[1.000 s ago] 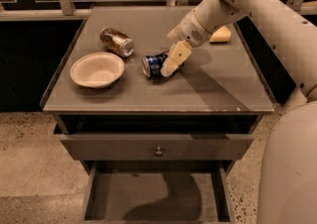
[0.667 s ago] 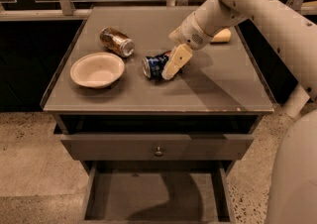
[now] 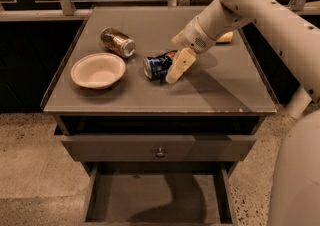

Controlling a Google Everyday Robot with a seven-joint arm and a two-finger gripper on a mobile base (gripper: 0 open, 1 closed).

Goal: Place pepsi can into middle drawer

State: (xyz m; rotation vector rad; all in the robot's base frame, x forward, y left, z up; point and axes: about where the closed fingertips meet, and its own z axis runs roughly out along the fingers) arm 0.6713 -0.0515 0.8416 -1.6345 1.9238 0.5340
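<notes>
Grey surface of a low cabinet, seen from the front and from above. Near its middle, pepsi can, blue with a silver end, lying on its side and resting on the surface, the silver end turned left and toward the camera.

Right at the can's right end, cream-coloured gripper, tilted downward and leftward, overlapping that end of the can. The jaws stand wide apart, not clamped on the can, with part of the gripper hidden behind it. Behind the gripper, thick white arm coming in from the upper right and running off the right edge.

Further back and to the left, brown-gold can, also on its side, apart from the blue one. In front of that, toward the left edge, pale round bowl, upright, touching neither can. Near the back right, small yellowish object, partly hidden by the arm.

Under the surface, shut grey drawer front with a small round knob. Lower still, middle drawer, pulled out toward the camera, flat grey floor crossed by a dark shadow. On either side, speckled stone floor.
</notes>
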